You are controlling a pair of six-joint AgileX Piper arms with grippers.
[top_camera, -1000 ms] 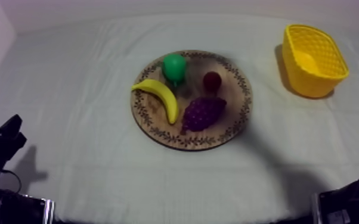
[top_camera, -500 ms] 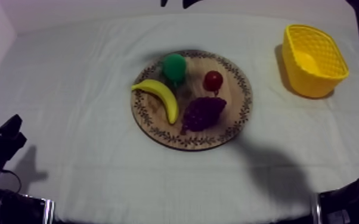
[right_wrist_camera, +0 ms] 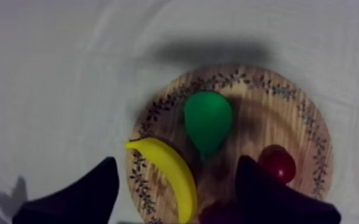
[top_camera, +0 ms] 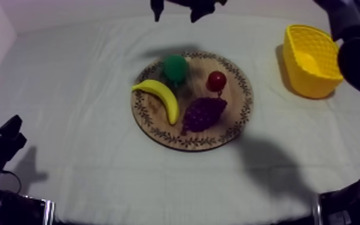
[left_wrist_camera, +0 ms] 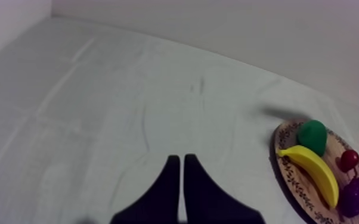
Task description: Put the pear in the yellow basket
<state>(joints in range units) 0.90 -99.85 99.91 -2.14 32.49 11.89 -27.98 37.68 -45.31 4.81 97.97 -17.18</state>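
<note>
Pear (top_camera: 174, 67) on the wooden board (top_camera: 188, 144), close to the far rim, broad end toward the rim and narrow end toward the middle of the board. Just beside that narrow end, the banana (top_camera: 158, 96). On the other side, a little apart, the small red fruit (top_camera: 216, 80). Nearer the board's front, the bunch of grapes (top_camera: 204, 113).

Right gripper (right_wrist_camera: 177, 168) above the board, jaws spread wide with nothing between them, pear roughly centred in the gap as seen from the right wrist. Left gripper (left_wrist_camera: 179, 170) low at its own side over bare cloth, fingers pressed together into a wedge, well away from the fruit.

Likely trouble from here:
- Coming down with so wide a spread probably lands one finger on the banana and the other near the small red fruit. Risks knocking either into the pear or pinning the banana along with it.
- Closing on the tapered end invites a slip, since a smooth pear tends to squirt out toward its narrow side. Better to take the broad belly.
- Stopping too high means pinching only the top curve and rolling the pear across the board.
- Yellow basket (top_camera: 305, 84) well apart at the right side of the table, so a weak hold may give way on the carry, or clip the near rim on release.
</note>
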